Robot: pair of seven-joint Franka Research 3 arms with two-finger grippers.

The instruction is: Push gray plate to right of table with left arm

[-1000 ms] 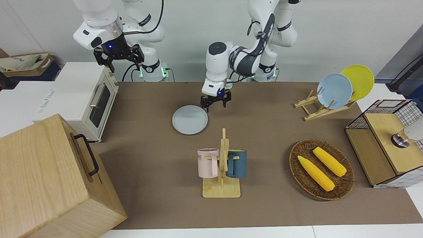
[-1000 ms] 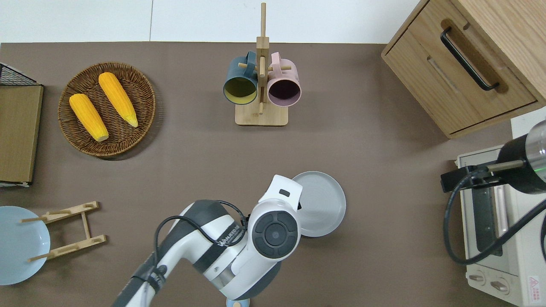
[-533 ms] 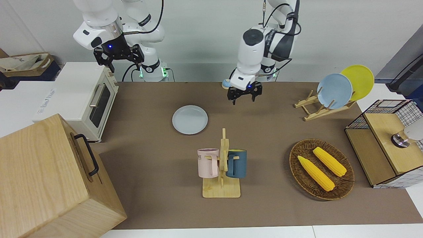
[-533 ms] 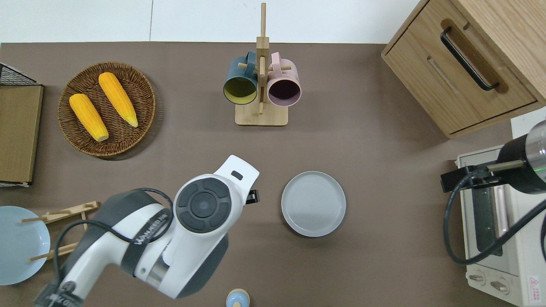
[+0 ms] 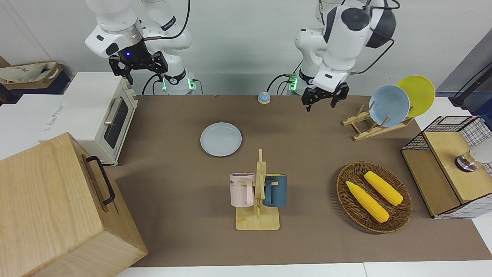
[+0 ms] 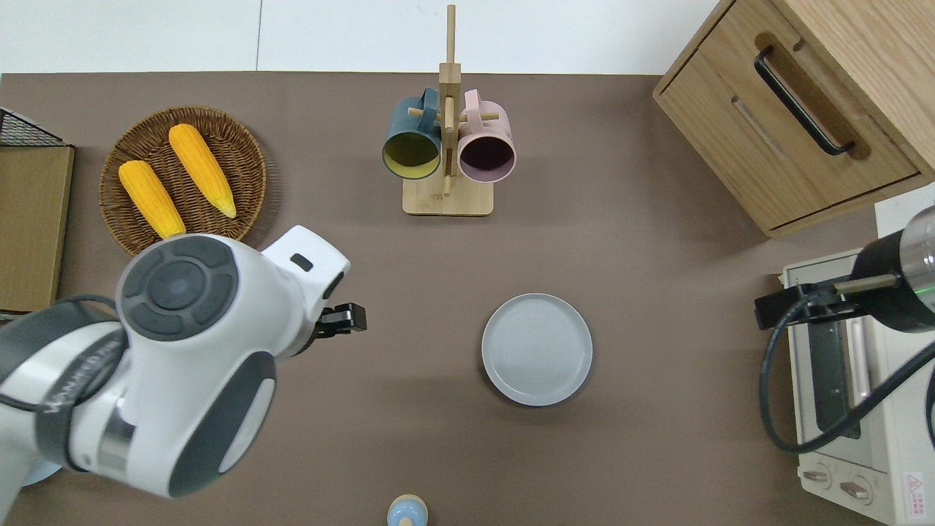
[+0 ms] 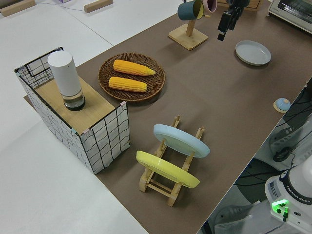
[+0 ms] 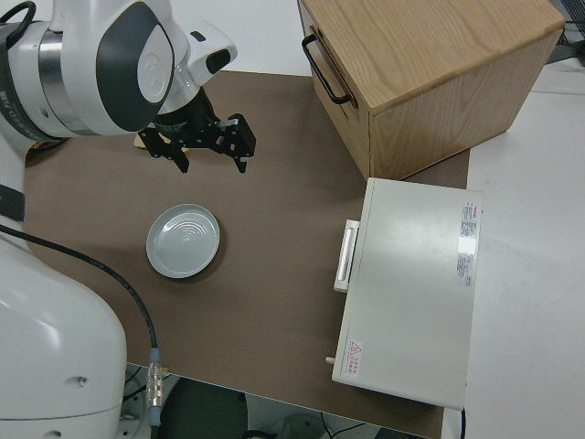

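Note:
The gray plate (image 5: 221, 139) lies flat on the brown table (image 5: 184, 215), nearer to the robots than the mug rack; it also shows in the overhead view (image 6: 537, 349), the left side view (image 7: 253, 52) and the right side view (image 8: 184, 240). My left gripper (image 5: 323, 104) is open and empty, raised in the air. In the overhead view it (image 6: 343, 321) is over bare table, well apart from the plate, toward the left arm's end. My right gripper (image 5: 138, 69) is open and its arm is parked.
A mug rack (image 5: 257, 196) holds a pink and a blue mug. A wicker basket (image 5: 374, 196) holds two corn cobs. A dish rack (image 5: 388, 111) carries a sky-blue and a yellow plate. A toaster oven (image 5: 96, 115), a wooden cabinet (image 5: 57, 207), a wire crate (image 5: 453, 165) and a small bell (image 5: 263, 98) stand around.
My left gripper left the plate's edge, rose and swung toward the left arm's end of the table. The gray plate stayed where it was. The right arm has not moved.

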